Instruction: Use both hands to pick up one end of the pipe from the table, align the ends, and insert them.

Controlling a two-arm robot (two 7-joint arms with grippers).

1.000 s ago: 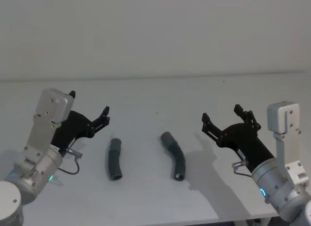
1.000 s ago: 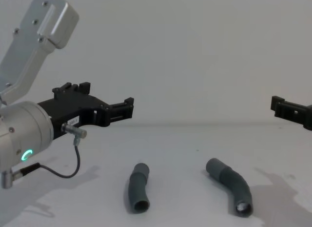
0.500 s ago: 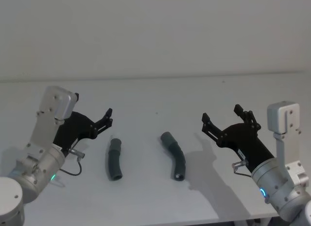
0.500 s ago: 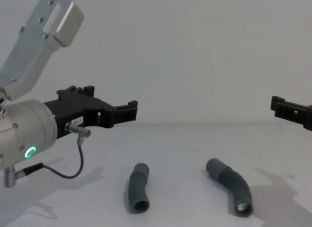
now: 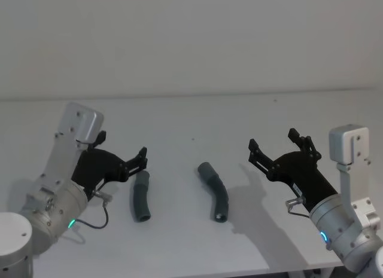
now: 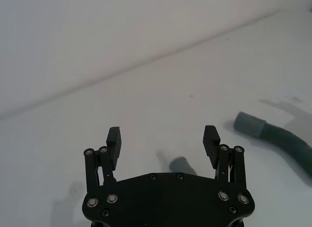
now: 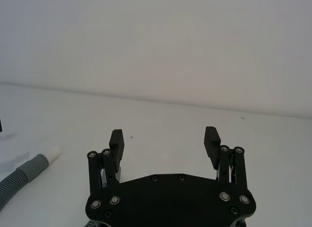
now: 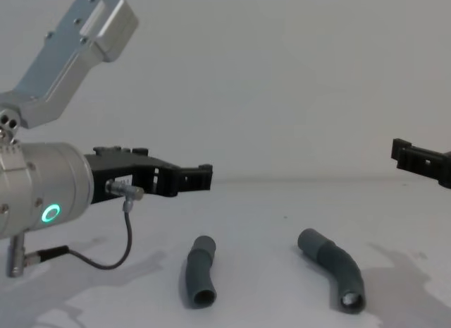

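Both pincers are spread wide and holding nothing right now. The left pincer [image 5: 121, 144] [image 6: 162, 135] [image 8: 190, 178] hangs over the left half of the tabletop [image 5: 179, 119], right by the far end of the left hose piece [image 5: 140, 196] [image 8: 199, 271]. From the chest camera there's clear air between the two, so no contact. On the left wrist cam, that piece's grey cuff [image 6: 181, 164] peeks out between the open fingers.

The right pincer [image 5: 273, 140] [image 7: 163, 136] [image 8: 416, 159] is out toward the tabletop's right edge, well apart from the right hose piece [image 5: 215, 191] [image 8: 337, 268] [image 6: 278, 139].

Both pieces lie flat around the middle of the tabletop, a bit toward the near edge, side by side but not touching. The right one is more bent, and its near end looks pale.
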